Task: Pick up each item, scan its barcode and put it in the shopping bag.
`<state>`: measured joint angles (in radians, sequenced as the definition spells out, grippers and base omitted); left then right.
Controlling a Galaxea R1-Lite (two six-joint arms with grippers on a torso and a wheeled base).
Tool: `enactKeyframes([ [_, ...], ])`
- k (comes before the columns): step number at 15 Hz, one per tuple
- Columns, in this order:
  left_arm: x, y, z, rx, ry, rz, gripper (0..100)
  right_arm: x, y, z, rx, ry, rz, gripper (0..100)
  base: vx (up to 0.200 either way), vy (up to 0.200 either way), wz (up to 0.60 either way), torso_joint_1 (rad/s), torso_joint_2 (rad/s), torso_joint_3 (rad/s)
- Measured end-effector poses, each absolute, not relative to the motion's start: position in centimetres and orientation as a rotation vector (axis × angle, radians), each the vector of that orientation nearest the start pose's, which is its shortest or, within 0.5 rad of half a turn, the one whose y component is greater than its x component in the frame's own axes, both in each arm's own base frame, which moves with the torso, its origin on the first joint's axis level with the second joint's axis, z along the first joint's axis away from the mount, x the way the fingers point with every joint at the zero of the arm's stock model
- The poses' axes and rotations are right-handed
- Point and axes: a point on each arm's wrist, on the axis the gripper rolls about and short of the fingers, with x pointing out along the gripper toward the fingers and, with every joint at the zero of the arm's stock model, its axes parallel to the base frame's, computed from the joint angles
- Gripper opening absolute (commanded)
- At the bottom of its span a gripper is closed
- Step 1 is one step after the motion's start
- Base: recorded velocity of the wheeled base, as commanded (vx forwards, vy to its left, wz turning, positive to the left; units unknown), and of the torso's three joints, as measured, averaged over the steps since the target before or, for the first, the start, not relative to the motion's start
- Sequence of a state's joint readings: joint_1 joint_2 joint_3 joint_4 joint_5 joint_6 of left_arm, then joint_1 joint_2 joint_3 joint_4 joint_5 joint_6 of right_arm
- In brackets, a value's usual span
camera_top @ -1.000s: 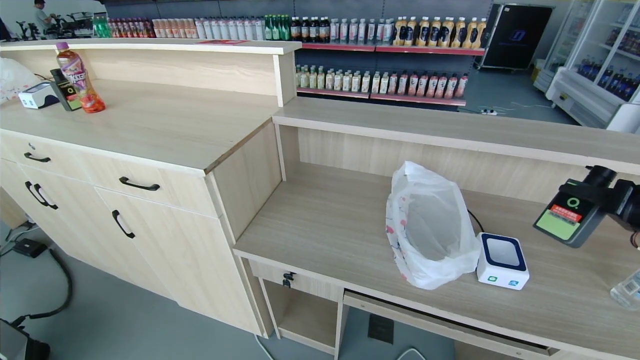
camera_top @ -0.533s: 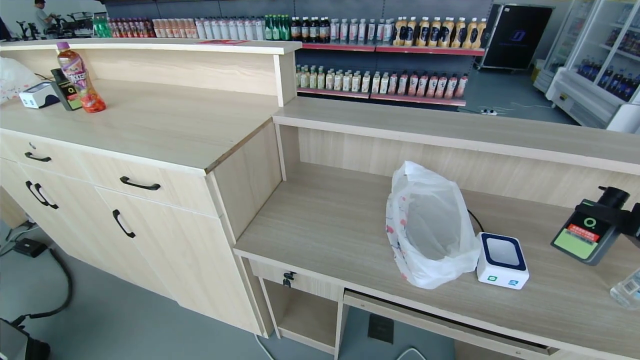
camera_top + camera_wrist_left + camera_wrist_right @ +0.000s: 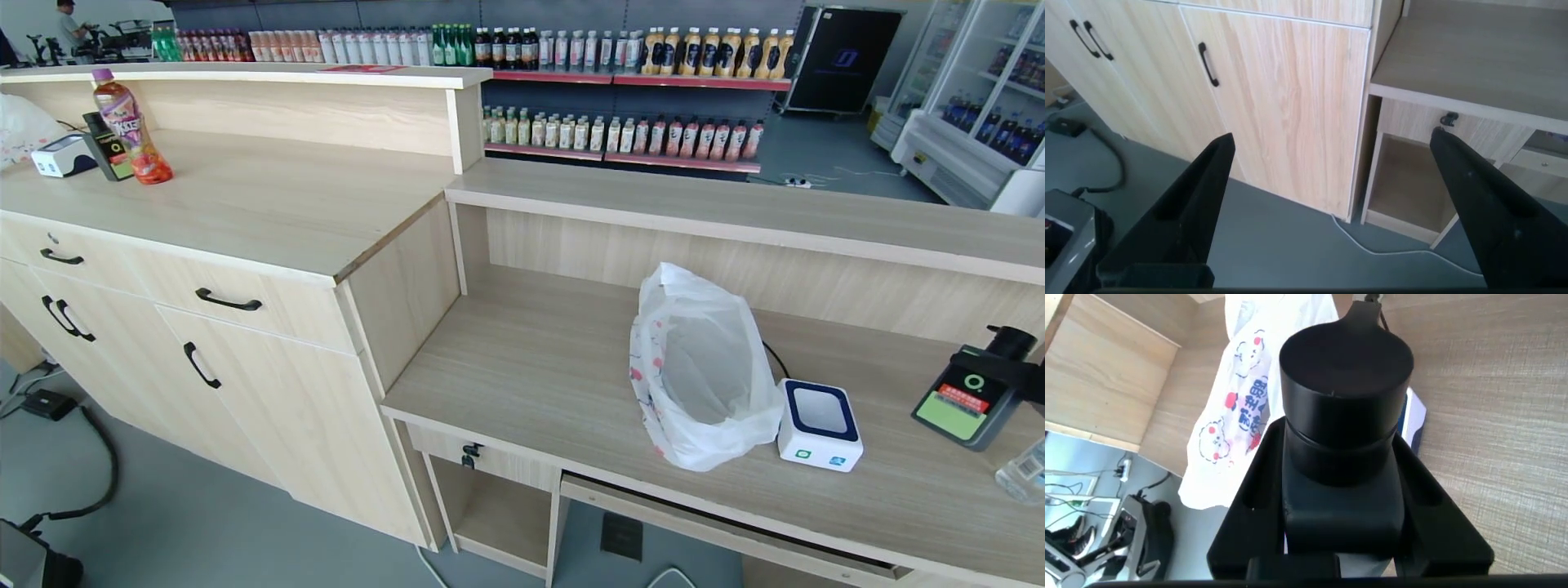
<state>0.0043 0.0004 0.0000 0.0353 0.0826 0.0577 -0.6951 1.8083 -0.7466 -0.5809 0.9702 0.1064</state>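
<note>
**Lowering the pump bottle**

Clamped in the right gripper (image 3: pixel 1343 518): a dark pump bottle with a green label, at the right end of the worktop (image 3: pixel 555 367). Over the last second, brought down from a raised spot in front of the back panel to just over the wood, drifting slightly right. Hard to tell whether touching the surface yet. No shift of the camera meanwhile, and no move of anything else.

Standing open-mouthed at the middle as before: the shopping bag (image 3: pixel 702 367), seemingly empty, with a white box (image 3: pixel 820 425) touching its right side. Lying at the near right edge, just beside the pump bottle and on its near side: a clear water bottle (image 3: pixel 1020 474), unheld and not bagged. Far off on the higher left worktop: an upright drink bottle (image 3: pixel 131 131), also untouched.

Hanging well to the left, over the floor (image 3: pixel 1274 237) in front of the cupboard (image 3: pixel 1290 82): the left gripper (image 3: pixel 1327 212), spread wide and holding nothing.

Probably means either setting the pump bottle down or bringing its barcode to the white scanner box; impossible to say which. Either way, early in the task, with no item bagged. Next likely needs the pump bottle scanned at the white box, then bagged.
</note>
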Motion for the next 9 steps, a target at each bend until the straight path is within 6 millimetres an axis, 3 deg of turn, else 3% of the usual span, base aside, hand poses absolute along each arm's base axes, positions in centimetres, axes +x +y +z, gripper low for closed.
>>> enactKeyframes([
  [9,-2.3,0.2,7.2,0.059,0.038,0.086,100,26.6,-17.8,11.9,0.47,0.366,0.296,0,0.0,0.0,0.0,0.0,0.0,0.0],
])
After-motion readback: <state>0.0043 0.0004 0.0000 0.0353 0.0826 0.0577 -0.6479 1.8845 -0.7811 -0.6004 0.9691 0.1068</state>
